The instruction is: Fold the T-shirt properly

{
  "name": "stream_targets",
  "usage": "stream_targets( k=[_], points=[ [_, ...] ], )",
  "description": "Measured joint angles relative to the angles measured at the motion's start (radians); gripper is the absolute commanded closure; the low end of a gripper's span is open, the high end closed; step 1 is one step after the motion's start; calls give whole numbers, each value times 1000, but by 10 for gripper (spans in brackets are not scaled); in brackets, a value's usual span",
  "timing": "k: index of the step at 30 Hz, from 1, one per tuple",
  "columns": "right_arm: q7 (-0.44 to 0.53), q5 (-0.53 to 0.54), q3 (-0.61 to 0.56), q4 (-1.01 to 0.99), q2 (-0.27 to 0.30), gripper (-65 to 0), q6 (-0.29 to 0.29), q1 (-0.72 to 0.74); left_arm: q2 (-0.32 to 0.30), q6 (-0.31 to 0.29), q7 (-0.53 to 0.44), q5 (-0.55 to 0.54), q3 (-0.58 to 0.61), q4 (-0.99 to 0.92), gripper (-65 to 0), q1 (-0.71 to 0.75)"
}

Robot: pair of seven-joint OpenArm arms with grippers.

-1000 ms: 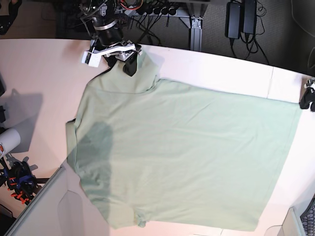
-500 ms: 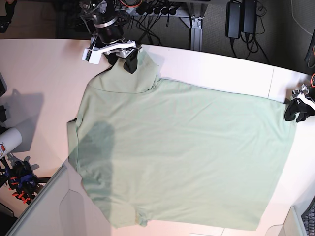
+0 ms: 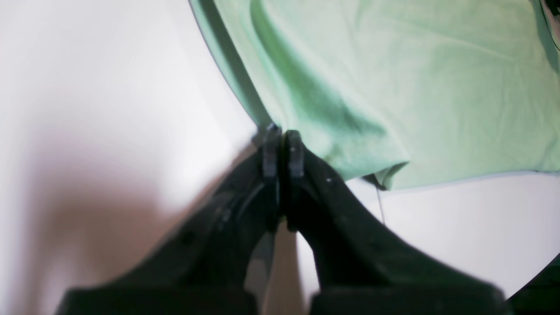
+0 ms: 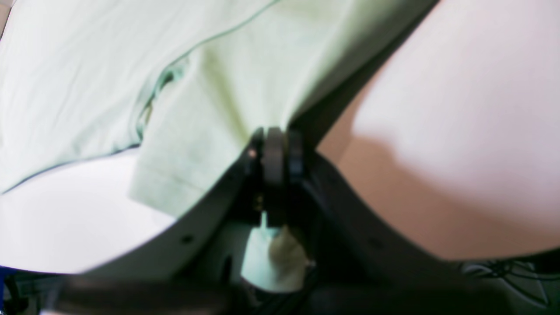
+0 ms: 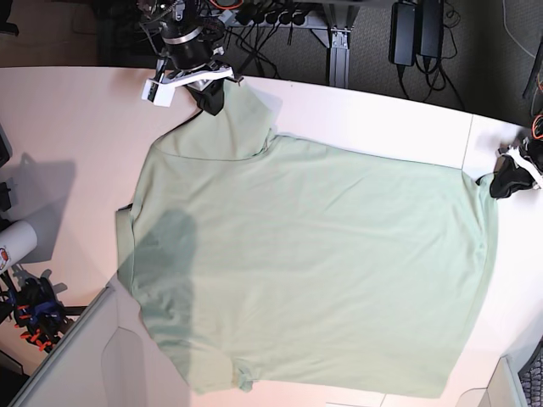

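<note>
The pale mint-green T-shirt (image 5: 314,263) lies spread flat on the white table (image 5: 68,119). My right gripper (image 5: 209,95) is at the table's far left and is shut on the end of one sleeve; the right wrist view shows its jaws (image 4: 275,153) closed on the sleeve fabric (image 4: 205,131). My left gripper (image 5: 502,181) is at the right edge and is shut on the shirt's upper hem corner, lifting it slightly. In the left wrist view its jaws (image 3: 282,146) pinch the shirt's edge (image 3: 393,65). Collar, buttons and label are not visible.
Black power bricks (image 5: 416,34) and cables hang behind the table's far edge. A white cylinder (image 5: 13,243) and orange-and-blue clamps (image 5: 34,314) sit at the left edge. A grey panel (image 5: 93,356) lies at the front left corner. A table seam (image 5: 467,140) runs near the right.
My left gripper came in from the right edge and closed on the hem corner. My right gripper closed on the sleeve.
</note>
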Motion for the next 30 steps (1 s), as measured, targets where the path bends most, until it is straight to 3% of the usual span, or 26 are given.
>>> stream_targets(
  k=[5, 11, 17, 23, 30],
  points=[
    [-65, -8, 27, 56, -2, 0, -8, -28, -4, -3, 27, -26, -34, 14, 0, 17],
    [-105, 23, 61, 208, -3, 0, -15, -144, -87, 0, 133, -130, -87, 68, 0, 111],
    [-101, 28, 61, 299, -2, 0, -11, -155, -85, 4, 162, -127, -93, 185, 0, 177],
    [-98, 10, 74, 346, -5, 0, -10, -119, -89, 6, 156, -150, -182, 260, 0, 145],
    [-99, -8, 123, 348, -5, 0, -11, 3, -97, 7, 148, -131, -180, 261, 0, 69]
  ],
)
